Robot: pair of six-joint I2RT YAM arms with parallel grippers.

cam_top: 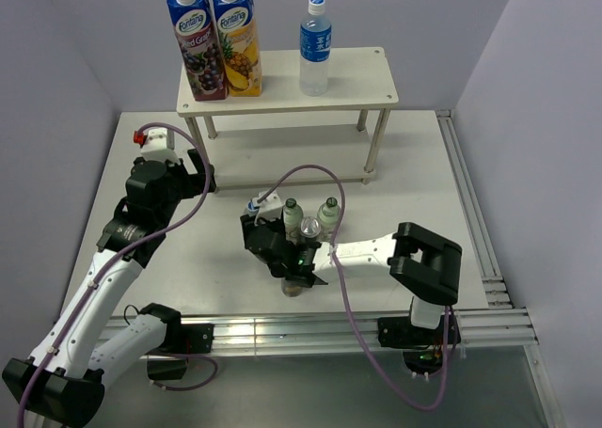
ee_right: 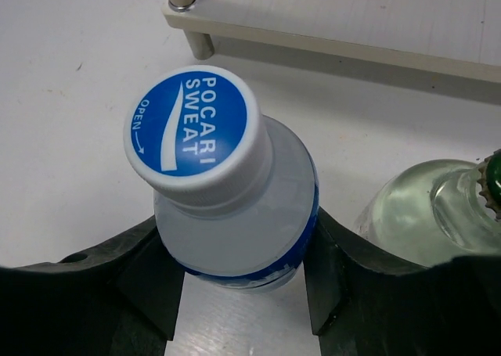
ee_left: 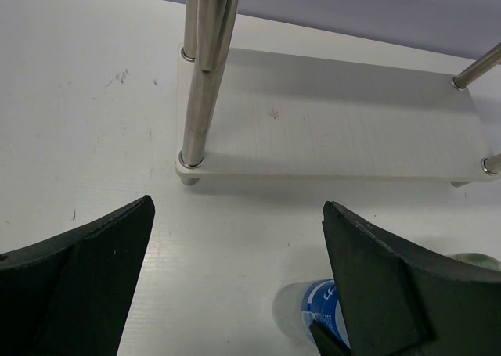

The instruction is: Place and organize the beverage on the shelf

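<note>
The cream-white shelf [cam_top: 362,75] stands at the back. One blue-capped water bottle [cam_top: 316,47] stands on its top board. My right gripper [cam_top: 263,226] is shut on the second water bottle [ee_right: 227,184], upright on the table, with a finger pressed on each side of its body. Two short clear dark-capped bottles [cam_top: 292,216] [cam_top: 328,212] stand just right of it; one shows in the right wrist view [ee_right: 427,215]. A silver-topped can [cam_top: 310,229] stands by them, and another can [cam_top: 295,285] sits partly under my right arm. My left gripper [ee_left: 239,215] is open and empty, near the shelf's lower board [ee_left: 337,129].
Two tall blue juice cartons [cam_top: 198,42] [cam_top: 237,38] fill the left end of the top board. A shelf leg [ee_left: 205,74] stands straight ahead of my left gripper. The held water bottle's base [ee_left: 317,309] shows by my left gripper's right finger. Rails run along the table's right edge [cam_top: 470,221].
</note>
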